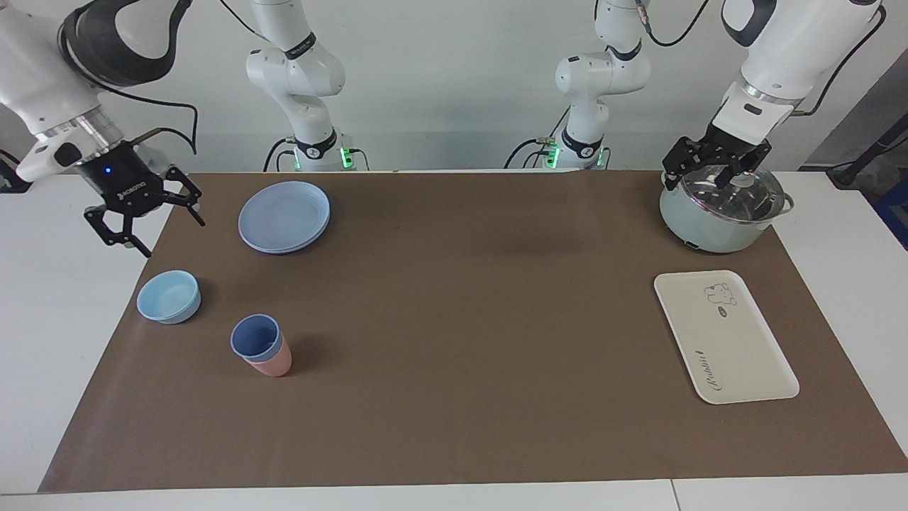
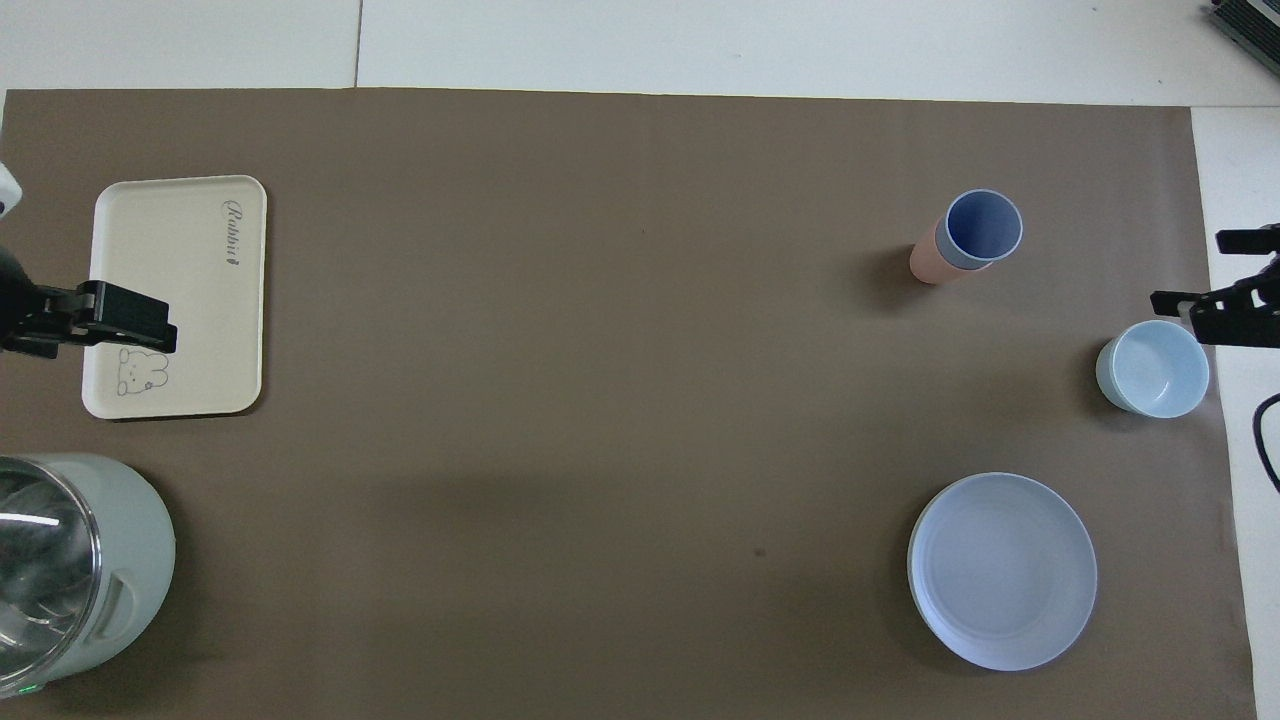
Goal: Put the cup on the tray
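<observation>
Matt plastic cup (image 1: 255,337) nested in matt pink cup (image 1: 273,365), smooth cream tray (image 1: 738,355), matt brown mat (image 1: 454,319), glossy glass lid (image 1: 731,193) on smooth pale-green pot (image 1: 699,227), smooth plate (image 1: 284,216)

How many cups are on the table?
2: the periwinkle-blue cup is nested inside the salmon-pink cup, standing together near the light-blue bowl.
</observation>
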Action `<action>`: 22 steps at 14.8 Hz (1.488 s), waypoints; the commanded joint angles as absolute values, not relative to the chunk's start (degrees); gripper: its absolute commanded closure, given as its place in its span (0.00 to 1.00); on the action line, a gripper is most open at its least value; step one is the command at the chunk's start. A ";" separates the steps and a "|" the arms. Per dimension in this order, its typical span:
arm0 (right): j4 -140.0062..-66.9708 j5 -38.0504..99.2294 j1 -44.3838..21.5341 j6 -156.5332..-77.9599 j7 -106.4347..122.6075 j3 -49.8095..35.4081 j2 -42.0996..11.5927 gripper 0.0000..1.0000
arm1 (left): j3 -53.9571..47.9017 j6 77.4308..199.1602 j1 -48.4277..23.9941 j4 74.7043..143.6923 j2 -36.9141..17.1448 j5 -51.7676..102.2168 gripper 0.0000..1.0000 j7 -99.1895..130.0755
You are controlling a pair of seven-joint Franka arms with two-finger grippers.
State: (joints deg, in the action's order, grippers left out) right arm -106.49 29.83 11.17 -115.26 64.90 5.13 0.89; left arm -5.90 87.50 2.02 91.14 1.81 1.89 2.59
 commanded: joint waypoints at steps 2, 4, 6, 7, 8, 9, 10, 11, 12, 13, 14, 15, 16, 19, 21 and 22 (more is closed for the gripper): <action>-107.49 45.13 14.67 -117.86 84.93 4.66 -7.00 0.00 | -5.89 88.51 2.81 93.08 3.43 2.90 0.00 2.64; -107.31 49.64 15.29 -117.86 90.77 4.66 -9.83 0.00 | -5.89 88.42 2.99 93.08 3.52 2.90 0.00 2.46; -106.96 54.03 15.38 -117.86 95.33 4.66 -12.90 0.00 | -5.89 88.51 3.43 93.16 3.52 2.90 0.00 2.37; -106.96 56.58 15.29 -117.86 97.71 4.66 -14.22 0.00 | -5.89 88.51 3.51 93.16 3.52 2.90 0.00 2.29; -106.96 58.25 15.38 -117.77 99.04 4.66 -15.89 0.00 | -5.89 88.51 3.52 93.16 3.52 2.90 0.00 2.11; -106.96 60.53 15.47 -117.16 101.66 4.57 -18.08 0.00 | -5.89 88.59 3.52 93.16 3.52 2.90 0.00 2.20; -106.96 63.78 15.56 -116.98 105.34 4.57 -20.02 0.00 | -5.89 88.59 3.52 93.16 3.52 2.90 0.00 2.28; -106.96 66.77 15.56 -116.98 108.60 4.48 -22.21 0.00 | -5.89 88.59 3.52 93.16 3.52 2.99 0.00 2.20; -106.61 69.41 15.12 -117.33 110.81 4.40 -23.63 0.00 | -5.89 88.59 3.52 93.16 3.52 2.90 0.00 2.11; -106.52 71.00 14.68 -117.42 111.26 4.39 -24.08 0.00 | -5.89 88.59 3.52 93.16 3.52 2.90 0.00 2.11; -106.61 72.06 14.59 -117.33 111.36 4.22 -24.52 0.00 | -5.89 88.59 3.52 93.16 3.52 2.90 0.00 2.11; -106.61 72.59 14.59 -116.99 112.23 3.96 -25.91 0.00 | -5.89 88.68 3.52 93.16 3.52 2.90 0.00 2.11; -106.52 73.64 14.42 -117.16 113.89 3.69 -26.28 0.00 | -5.89 88.68 3.52 93.16 3.52 2.90 0.00 2.11; -106.70 76.98 13.27 -117.25 116.80 3.60 -26.37 0.00 | -5.89 88.68 3.52 93.16 3.52 2.90 0.00 2.20; -106.61 79.35 13.36 -116.98 119.17 3.60 -27.50 0.00 | -5.89 88.59 3.52 93.16 3.52 2.90 0.00 2.20; -106.61 80.67 13.10 -117.16 120.14 3.60 -27.86 0.00 | -5.89 88.59 3.52 93.16 3.52 2.99 0.00 2.20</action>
State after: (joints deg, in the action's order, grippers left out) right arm -107.40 77.33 12.84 -117.43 116.84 3.82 -26.20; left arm -5.73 87.52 2.76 91.14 1.81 1.89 2.60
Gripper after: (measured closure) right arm 0.000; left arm 0.000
